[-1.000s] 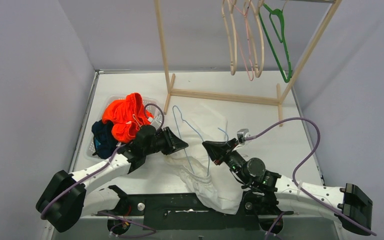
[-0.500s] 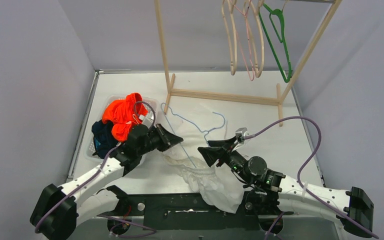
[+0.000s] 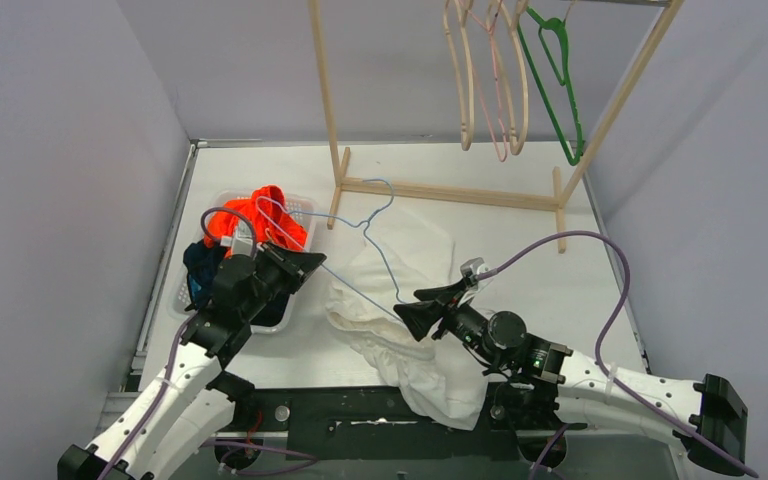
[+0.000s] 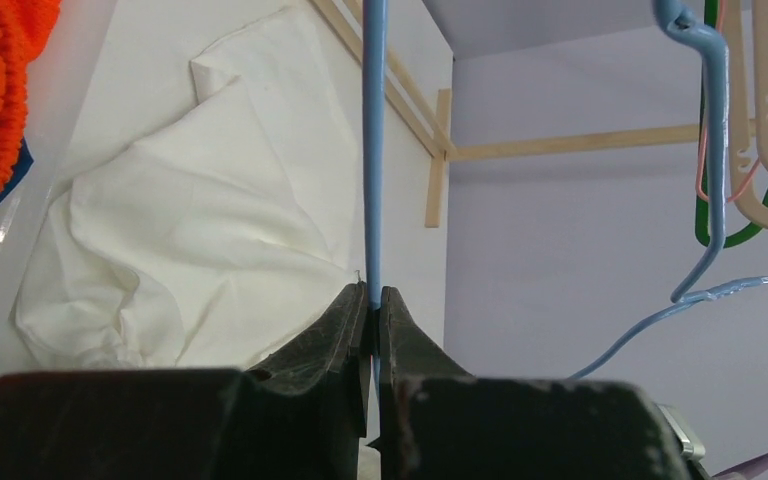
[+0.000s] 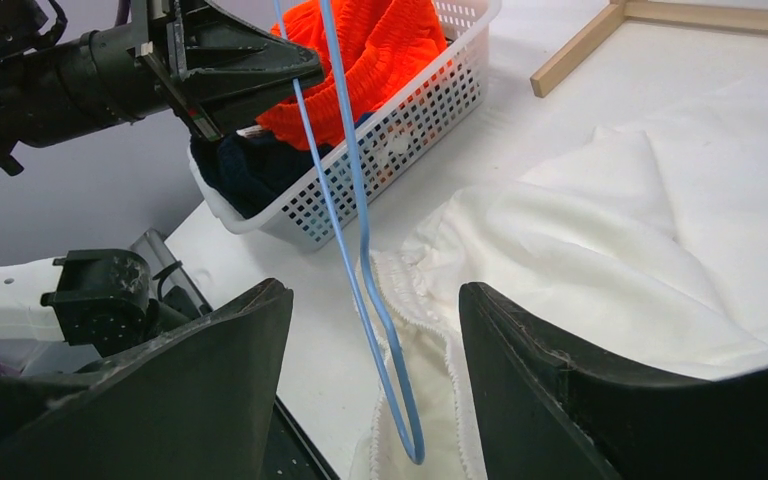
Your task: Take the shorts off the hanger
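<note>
Inside my left gripper (image 4: 373, 296) the blue hanger (image 4: 373, 150) is clamped; my right gripper (image 5: 375, 292) stands open over the white shorts (image 5: 580, 250), seemingly touching nothing.

Overhead camera looks down on the white worktop (image 3: 520, 235); both close wrist cameras share the blue wire hanger (image 4: 373, 150)

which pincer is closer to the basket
Left. The left pincer is at the basket's right rim, gripping the blue hanger; the right pincer is farther right, above the white shorts.
</note>
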